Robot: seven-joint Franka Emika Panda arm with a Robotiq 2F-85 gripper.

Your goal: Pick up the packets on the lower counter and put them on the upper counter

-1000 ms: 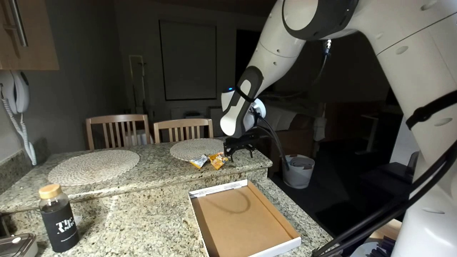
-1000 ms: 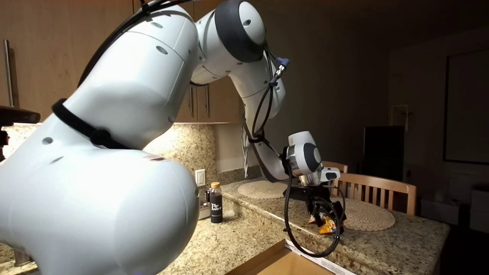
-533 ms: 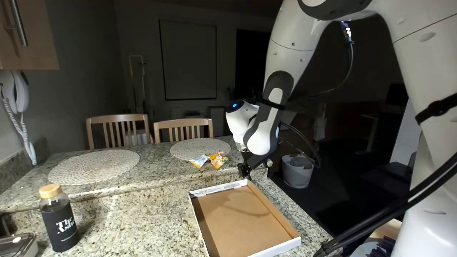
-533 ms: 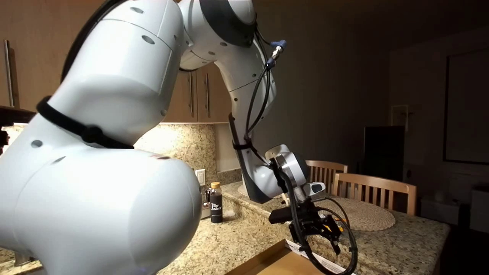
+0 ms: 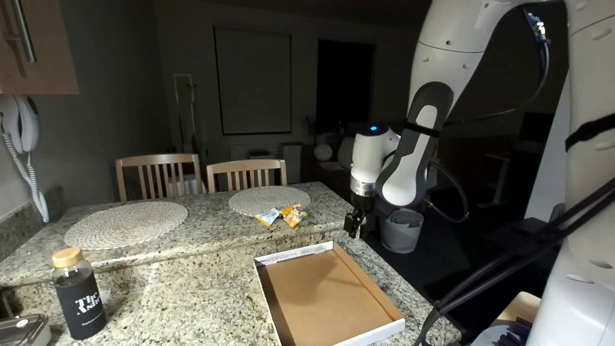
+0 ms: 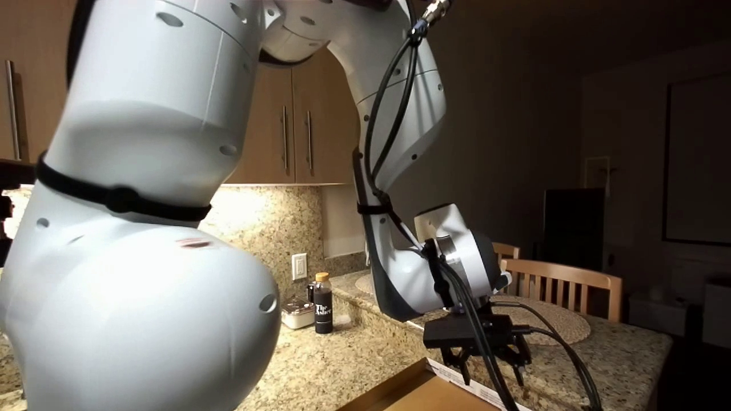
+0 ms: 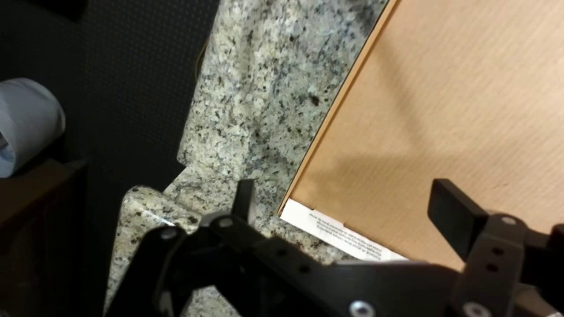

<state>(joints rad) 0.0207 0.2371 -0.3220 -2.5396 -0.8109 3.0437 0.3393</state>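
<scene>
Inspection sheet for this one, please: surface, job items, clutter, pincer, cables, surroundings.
Surface: speckled upper counter and lower counter, a step between.
Job items: pale packet and orange packet, close together on the upper counter, at the edge of a mat.
Clutter: box on the lower counter; bottle upright; container cut off by the frame.
Pincer: open in the wrist view; in its grasp, nothing seen.
Cables: black, strapped to the arm, slack near the pincer.
Surroundings: dim room; chairs behind the upper counter; bin on the floor.
</scene>
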